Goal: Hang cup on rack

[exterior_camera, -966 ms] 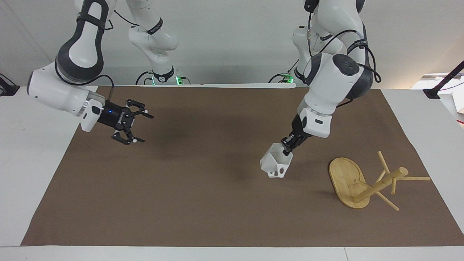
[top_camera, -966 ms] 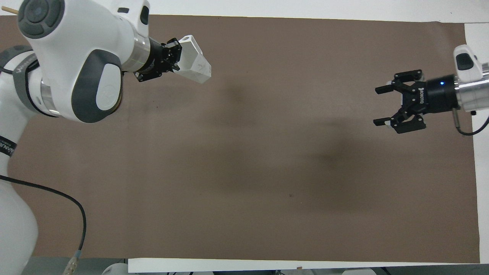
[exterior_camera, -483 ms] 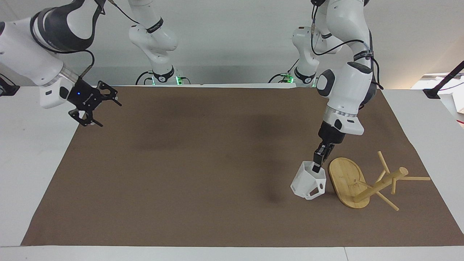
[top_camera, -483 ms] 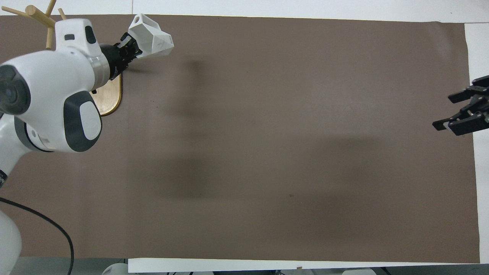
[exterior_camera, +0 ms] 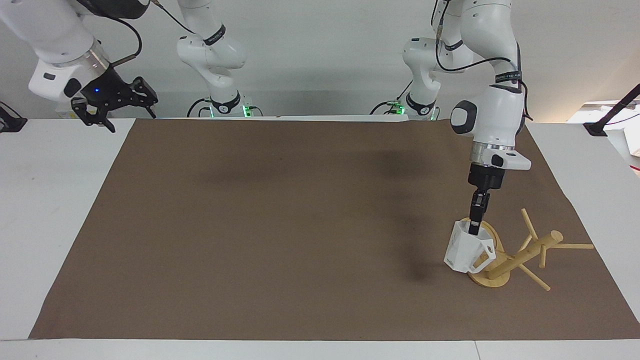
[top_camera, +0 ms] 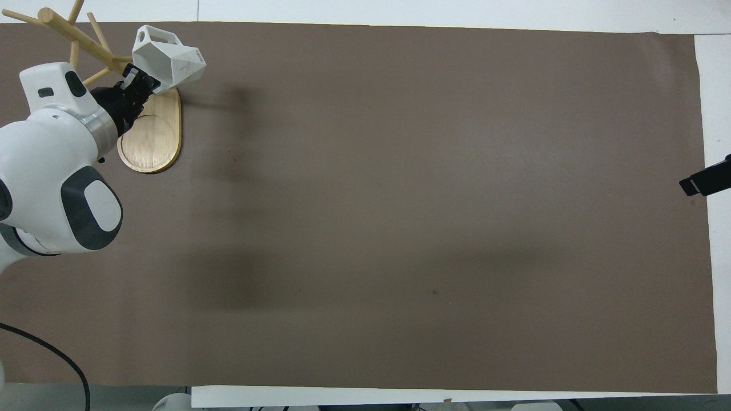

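Note:
The white faceted cup (exterior_camera: 466, 249) hangs from my left gripper (exterior_camera: 474, 229), which is shut on its rim with one finger inside. The cup is held over the bamboo rack's oval base (exterior_camera: 492, 281), its pierced handle turned toward the post (exterior_camera: 530, 251). I cannot tell whether the handle touches a peg. In the overhead view the cup (top_camera: 171, 60) sits over the end of the base (top_camera: 149, 137) farther from the robots, with the left gripper (top_camera: 137, 83) beside the post (top_camera: 74, 37). My right gripper (exterior_camera: 131, 120) is open, empty and raised at the right arm's end of the table.
A brown mat (exterior_camera: 275, 225) covers the table, with white margins around it. The rack stands near the mat's corner at the left arm's end, pegs sticking outward. In the overhead view only a fingertip (top_camera: 705, 182) of the right gripper shows.
My left gripper has carried the cup toward the left arm's end, from beside the rack's base to over it. My right gripper has drawn back and risen off the mat.

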Available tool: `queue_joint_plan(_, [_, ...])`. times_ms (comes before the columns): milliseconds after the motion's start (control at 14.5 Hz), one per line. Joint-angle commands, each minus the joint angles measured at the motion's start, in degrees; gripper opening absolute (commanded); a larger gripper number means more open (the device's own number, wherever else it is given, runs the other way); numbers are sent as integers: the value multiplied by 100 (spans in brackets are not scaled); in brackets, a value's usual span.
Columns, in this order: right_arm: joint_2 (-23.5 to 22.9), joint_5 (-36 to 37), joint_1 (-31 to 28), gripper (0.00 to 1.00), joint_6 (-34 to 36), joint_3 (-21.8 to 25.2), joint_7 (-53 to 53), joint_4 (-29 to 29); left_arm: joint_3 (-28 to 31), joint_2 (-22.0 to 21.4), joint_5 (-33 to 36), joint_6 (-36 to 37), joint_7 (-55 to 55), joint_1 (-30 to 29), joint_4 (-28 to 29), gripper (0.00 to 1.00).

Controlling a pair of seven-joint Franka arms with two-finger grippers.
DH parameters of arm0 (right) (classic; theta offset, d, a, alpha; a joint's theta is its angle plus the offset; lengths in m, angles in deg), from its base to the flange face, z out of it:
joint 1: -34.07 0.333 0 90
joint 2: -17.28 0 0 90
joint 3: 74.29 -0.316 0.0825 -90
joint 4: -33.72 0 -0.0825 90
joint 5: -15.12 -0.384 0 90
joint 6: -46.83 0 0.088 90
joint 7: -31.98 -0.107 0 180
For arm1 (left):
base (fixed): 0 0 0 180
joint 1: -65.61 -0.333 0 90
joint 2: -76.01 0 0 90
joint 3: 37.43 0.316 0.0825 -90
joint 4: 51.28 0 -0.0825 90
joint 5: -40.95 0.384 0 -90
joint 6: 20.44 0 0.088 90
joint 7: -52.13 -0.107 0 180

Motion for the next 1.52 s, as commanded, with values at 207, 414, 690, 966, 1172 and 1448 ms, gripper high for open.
queue_joint_plan(207, [143,150,296,99,64,423,-947,17,-67,-83,76,-748,-13,-127,650,0])
queue_joint_plan(414, [47,115,313,99,55,405,-1027,35,-67,-127,59,-935,4,-127,809,0])
queue_joint_plan(690, [46,106,331,99,72,379,-1317,61,-67,-92,32,-908,22,-285,845,0])
queue_joint_plan(966, [46,97,322,99,81,387,-1317,53,-15,-66,84,-402,-266,-400,687,99])
queue_joint_plan(1172, [46,97,331,100,81,387,-1317,53,38,-582,94,1317,-592,-593,643,100])
queue_joint_plan(1448, [46,97,331,99,64,387,-1317,61,29,-1059,740,4243,-1488,-865,-329,100])
